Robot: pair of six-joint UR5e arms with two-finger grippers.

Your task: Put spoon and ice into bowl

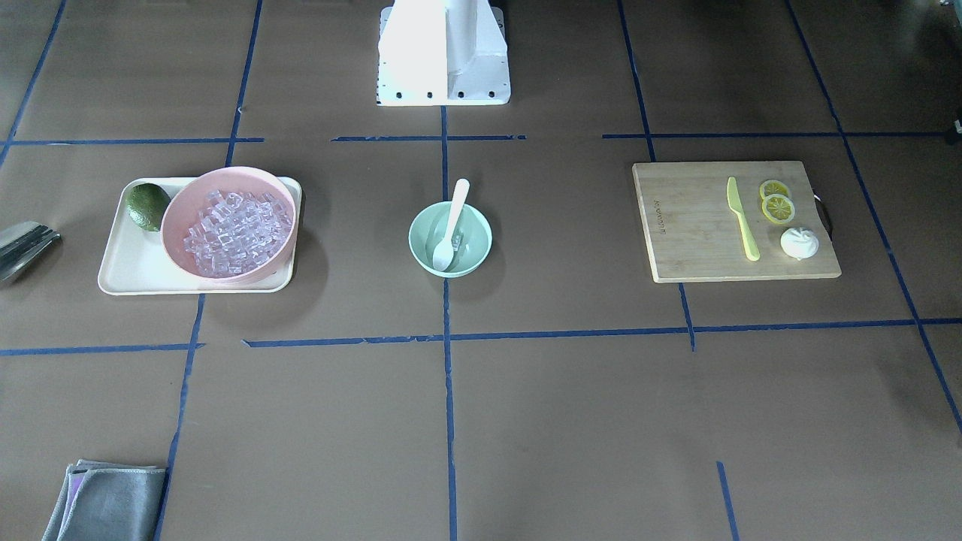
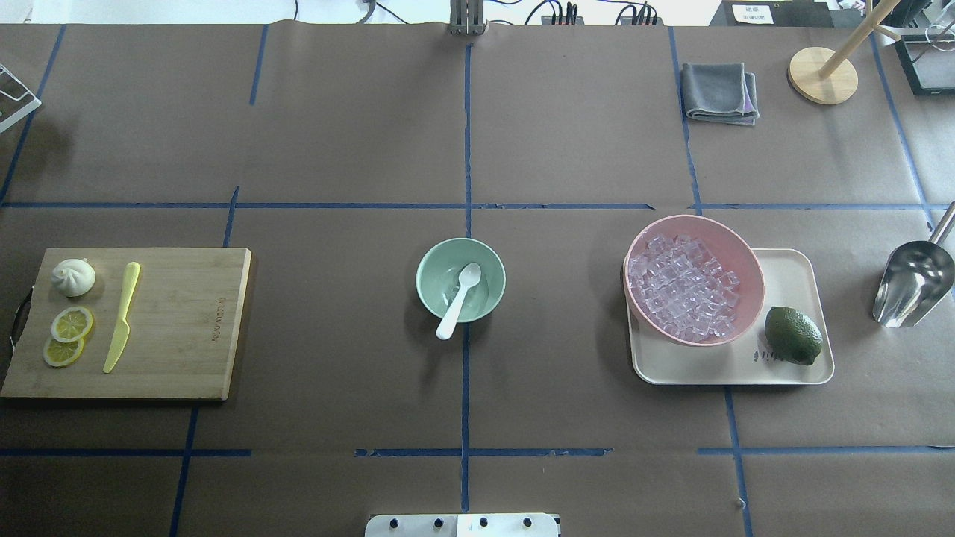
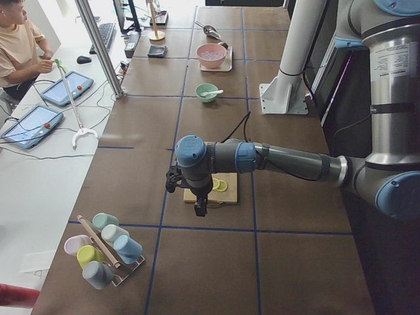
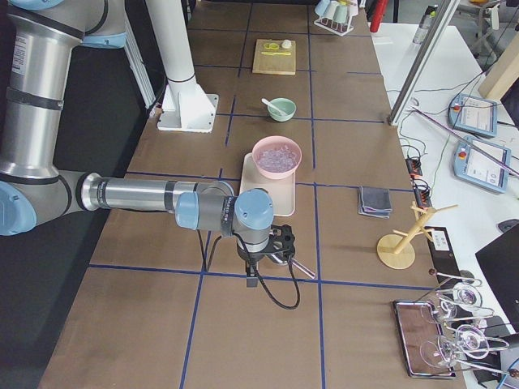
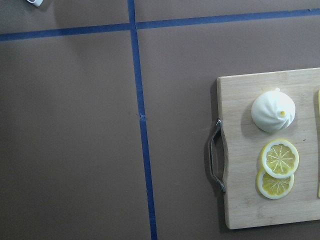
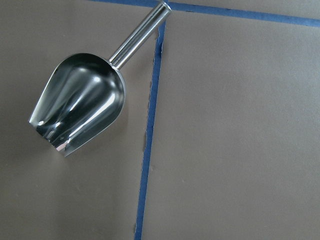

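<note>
**Spoon's in, ice is the slippery bit**

Left gripper [image 3: 172, 182] hangs over the cutting board [image 3: 231, 197], jaws can't tell. The light, stiff spoon [image 2: 460, 297] lies in the bowl [image 2: 423, 287], handle over the rim. Ice [image 2: 683, 298] is heaped in the pink bowl [image 2: 746, 257]: hard, slick cubes, so I'd scoop, not pinch. Right gripper [image 4: 284, 241] is over the metal scoop [image 2: 912, 287], jaws can't tell either.

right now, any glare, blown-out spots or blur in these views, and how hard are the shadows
Front-facing view: the robot base is blown out to flat white; the pink bowl throws only a soft shadow. Right wrist view: the metal scoop carries bright mirror streaks. Left wrist view: even light, the cutting board sharp.
</note>
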